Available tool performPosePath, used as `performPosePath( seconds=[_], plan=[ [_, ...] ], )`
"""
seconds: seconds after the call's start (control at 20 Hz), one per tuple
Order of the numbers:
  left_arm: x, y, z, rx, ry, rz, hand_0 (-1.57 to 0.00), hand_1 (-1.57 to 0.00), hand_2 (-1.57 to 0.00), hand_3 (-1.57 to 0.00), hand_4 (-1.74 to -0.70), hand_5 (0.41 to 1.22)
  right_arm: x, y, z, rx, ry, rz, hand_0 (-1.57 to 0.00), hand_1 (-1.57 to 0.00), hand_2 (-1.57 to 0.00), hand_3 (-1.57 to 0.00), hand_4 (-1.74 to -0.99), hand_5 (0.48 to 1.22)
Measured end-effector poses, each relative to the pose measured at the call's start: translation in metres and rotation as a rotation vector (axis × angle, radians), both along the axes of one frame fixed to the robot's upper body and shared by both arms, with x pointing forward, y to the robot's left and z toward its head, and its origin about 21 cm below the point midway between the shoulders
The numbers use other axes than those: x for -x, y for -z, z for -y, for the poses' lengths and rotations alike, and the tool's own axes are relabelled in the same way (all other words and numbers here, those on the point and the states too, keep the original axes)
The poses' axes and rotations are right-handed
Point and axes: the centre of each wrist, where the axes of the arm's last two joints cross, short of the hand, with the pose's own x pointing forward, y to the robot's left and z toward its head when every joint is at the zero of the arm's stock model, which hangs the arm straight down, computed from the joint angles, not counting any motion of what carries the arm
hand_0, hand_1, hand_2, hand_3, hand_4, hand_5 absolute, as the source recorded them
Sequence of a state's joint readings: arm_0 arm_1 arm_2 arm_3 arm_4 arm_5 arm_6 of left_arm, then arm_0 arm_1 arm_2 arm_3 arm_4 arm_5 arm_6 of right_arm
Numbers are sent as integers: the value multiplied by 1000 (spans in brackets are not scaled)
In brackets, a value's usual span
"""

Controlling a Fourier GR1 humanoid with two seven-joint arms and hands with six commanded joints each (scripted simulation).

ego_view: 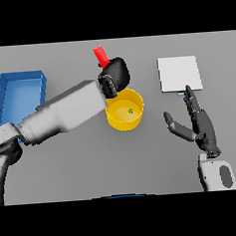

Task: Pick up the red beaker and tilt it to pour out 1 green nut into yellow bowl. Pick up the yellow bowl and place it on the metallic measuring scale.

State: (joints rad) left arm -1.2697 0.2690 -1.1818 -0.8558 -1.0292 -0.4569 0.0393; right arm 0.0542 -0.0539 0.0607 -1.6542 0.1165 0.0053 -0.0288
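The left robot hand (118, 73) was curled round a red cylindrical beaker (101, 56), held tilted just behind the far rim of a round yellow bowl (125, 110) on the grey tabletop (93, 161). One small green nut (130, 110) lay inside the bowl. A flat, pale metallic measuring scale (180, 73) sat to the right of the bowl, apart from it. The right robot hand (196, 122) hovered near the scale's front edge, fingers straight, holding nothing. A blue rectangular tray (17, 95) lay well left of the bowl.
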Motion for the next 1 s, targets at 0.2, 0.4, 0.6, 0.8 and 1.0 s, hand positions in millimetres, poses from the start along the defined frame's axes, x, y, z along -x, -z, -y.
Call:
performPosePath(
  seconds=[0.2, 0.4, 0.6, 0.8, 1.0],
  plan=[
    [0, 2, 10, -76, 2, 44, -1571, -1571, -1571, -1567, -1740, 1221, 0, 6, -2, 8, 0, -9, 1, 1, 1, 1, -1277, 598],
    [-1, -2, 13, -146, 17, 72, -1571, -1571, -1571, -1569, -1741, 1221, -2, 6, 0, 19, 15, -8, 1, 1, 1, 1, -1258, 587],
    [-7, -13, 15, -158, 33, 111, -1571, -1571, -1571, -1570, -1740, 1221, -2, 5, 1, 29, 14, -10, 1, 1, 1, 1, -1233, 585],
    [-19, -50, 15, -99, 18, 201, -1571, -1390, -1379, -1571, -1686, 1181, -5, 2, 0, 17, -1, 5, 1, 1, 1, 1, -1219, 601],
    [-34, -115, 8, 14, 14, 338, -1571, -1416, -1407, -1284, -1631, 1205, -4, -2, 1, -1, -11, 28, 1, 1, 1, 1, -1241, 626]
  ],
)
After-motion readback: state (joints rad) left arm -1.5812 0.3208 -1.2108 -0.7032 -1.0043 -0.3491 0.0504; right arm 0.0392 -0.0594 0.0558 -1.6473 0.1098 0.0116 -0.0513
